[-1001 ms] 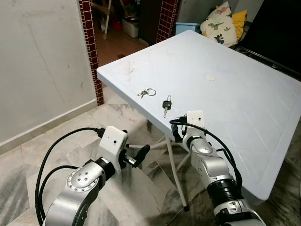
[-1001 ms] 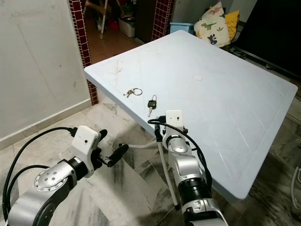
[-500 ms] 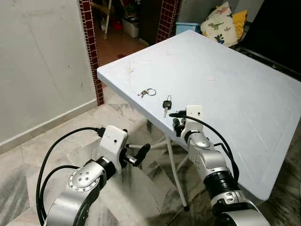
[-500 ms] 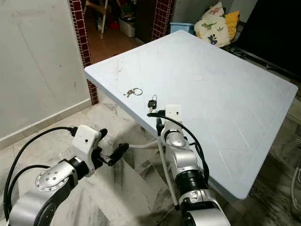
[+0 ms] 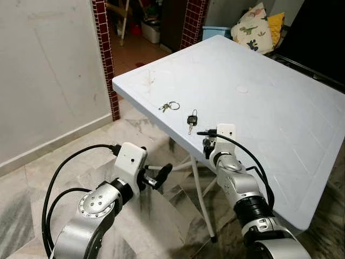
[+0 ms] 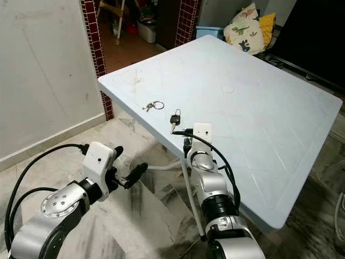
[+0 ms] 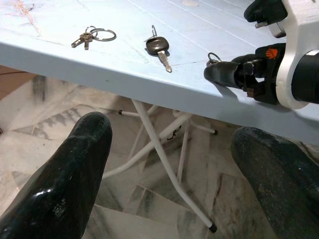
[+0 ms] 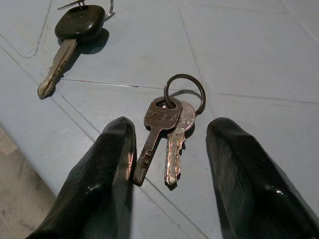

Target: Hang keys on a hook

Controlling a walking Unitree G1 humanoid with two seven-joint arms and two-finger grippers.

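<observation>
Two metal keys on one ring lie flat on the white table, near its front edge. My right gripper is open and low over the table, one black finger on each side of those keys without touching them. In the left eye view this gripper sits at the table's edge. Beyond it lie a black-headed key and a small bunch of keys on a ring. My left gripper hangs open a little above table height, over the floor, holding nothing.
White folding legs stand under the table over a marble floor. A plain wall and a red-tiled doorway post are at the left. Cushions and a blue bin lie beyond the table's far side.
My right gripper has edged slightly forward over the table's edge toward the keys. The left arm has stayed where it was.
</observation>
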